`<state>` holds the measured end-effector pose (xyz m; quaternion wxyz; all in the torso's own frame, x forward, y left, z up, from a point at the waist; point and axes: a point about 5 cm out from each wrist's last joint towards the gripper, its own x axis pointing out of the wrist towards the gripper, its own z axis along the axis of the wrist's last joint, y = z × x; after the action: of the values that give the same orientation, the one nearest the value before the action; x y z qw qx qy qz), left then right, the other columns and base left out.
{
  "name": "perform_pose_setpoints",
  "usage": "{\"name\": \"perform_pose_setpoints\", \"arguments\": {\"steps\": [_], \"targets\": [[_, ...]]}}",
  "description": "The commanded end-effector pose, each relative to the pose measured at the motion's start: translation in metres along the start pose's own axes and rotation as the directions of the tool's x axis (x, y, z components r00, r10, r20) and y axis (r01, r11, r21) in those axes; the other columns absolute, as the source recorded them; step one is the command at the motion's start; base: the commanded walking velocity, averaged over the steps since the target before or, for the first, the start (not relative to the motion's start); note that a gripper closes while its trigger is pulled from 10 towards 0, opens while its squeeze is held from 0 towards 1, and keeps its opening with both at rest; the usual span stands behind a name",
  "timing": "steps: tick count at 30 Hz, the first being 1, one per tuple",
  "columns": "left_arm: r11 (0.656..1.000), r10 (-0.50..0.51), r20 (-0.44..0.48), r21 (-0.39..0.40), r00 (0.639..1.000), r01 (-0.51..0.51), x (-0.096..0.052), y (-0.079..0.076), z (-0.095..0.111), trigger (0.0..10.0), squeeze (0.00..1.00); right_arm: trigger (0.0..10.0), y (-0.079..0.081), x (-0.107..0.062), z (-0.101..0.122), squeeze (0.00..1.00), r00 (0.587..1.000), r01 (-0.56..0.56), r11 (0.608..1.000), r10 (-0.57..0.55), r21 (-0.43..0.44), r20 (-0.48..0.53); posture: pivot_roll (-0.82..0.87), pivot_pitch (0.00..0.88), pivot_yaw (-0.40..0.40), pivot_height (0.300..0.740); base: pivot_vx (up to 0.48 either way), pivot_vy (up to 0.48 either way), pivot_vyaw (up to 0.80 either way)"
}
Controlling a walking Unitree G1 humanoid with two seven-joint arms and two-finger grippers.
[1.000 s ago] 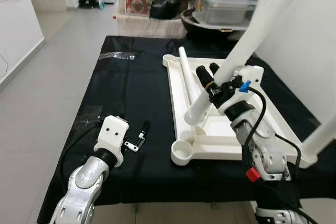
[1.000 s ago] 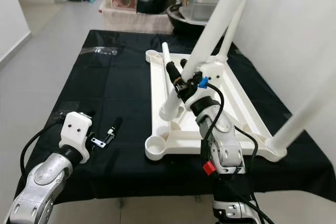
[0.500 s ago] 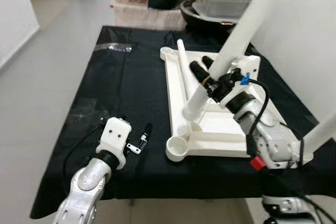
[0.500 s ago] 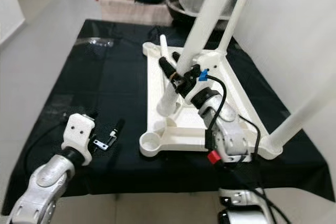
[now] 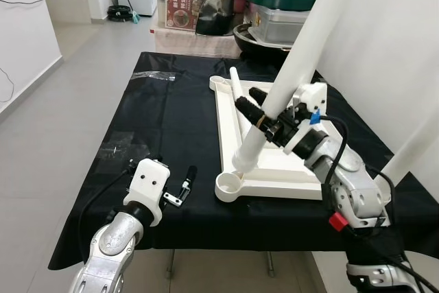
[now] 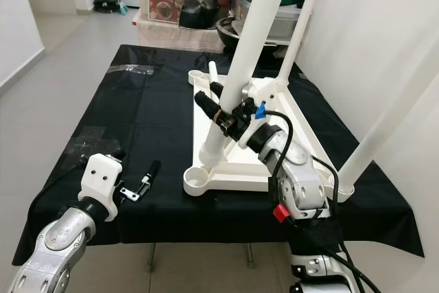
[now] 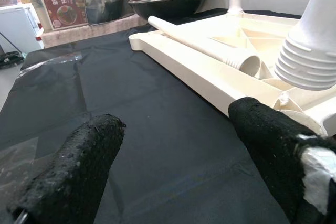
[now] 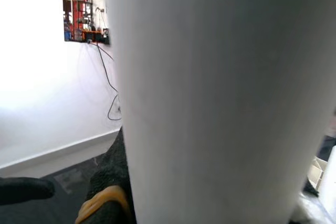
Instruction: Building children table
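The right claw (image 5: 255, 104), closed around the white leg (image 5: 291, 68), steers its ribbed end toward the tabletop's (image 5: 269, 164) near-left corner socket (image 5: 230, 184); tilted, it may jam, while the left claw (image 7: 173, 145) idles open.

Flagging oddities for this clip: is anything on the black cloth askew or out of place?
One thing: a loose white leg lies flat inside the upturned tabletop, unmounted. The leg in the right hand leans at a slant, its ribbed end beside the empty corner socket, not yet seated.
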<state>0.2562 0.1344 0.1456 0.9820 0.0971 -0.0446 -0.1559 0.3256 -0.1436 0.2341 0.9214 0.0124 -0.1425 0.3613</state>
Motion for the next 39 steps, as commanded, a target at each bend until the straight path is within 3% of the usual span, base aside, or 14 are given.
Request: {"name": "perform_pose_setpoints", "arguments": {"steps": [1, 13, 26, 39], "targets": [[1.0, -0.005, 0.016, -0.013, 1.0, 0.005, 0.001, -0.001, 0.003, 10.0, 0.0, 0.0, 0.002, 0.0, 0.002, 0.0, 1.0, -0.004, 1.0, 0.004, 0.01, 0.01, 0.07, 0.0, -0.107, 0.74, 0.255, 0.0, 0.0], [1.0, -0.013, 0.026, -0.016, 1.0, 0.014, 0.004, -0.001, 0.004, 10.0, 0.0, 0.0, 0.017, -0.001, -0.008, 0.0, 0.999, 0.021, 0.997, -0.023, 0.073, 0.033, 0.07, 0.0, -0.098, 0.74, 0.285, 0.0, 0.0], [1.0, -0.018, 0.032, -0.017, 0.999, 0.019, 0.004, -0.002, 0.005, 10.0, 0.0, 0.0, 0.017, 0.0, -0.007, 0.0, 0.998, 0.034, 0.997, -0.038, 0.074, 0.046, 0.07, 0.0, -0.098, 0.74, 0.281, 0.0, 0.0], [1.0, -0.023, 0.017, -0.015, 1.0, 0.023, 0.004, -0.004, 0.002, 10.0, 0.0, 0.0, 0.015, -0.003, -0.004, 0.0, 0.998, 0.041, 0.997, -0.044, 0.061, 0.047, 0.07, 0.0, -0.094, 0.74, 0.0, 0.0, 0.0]]}}
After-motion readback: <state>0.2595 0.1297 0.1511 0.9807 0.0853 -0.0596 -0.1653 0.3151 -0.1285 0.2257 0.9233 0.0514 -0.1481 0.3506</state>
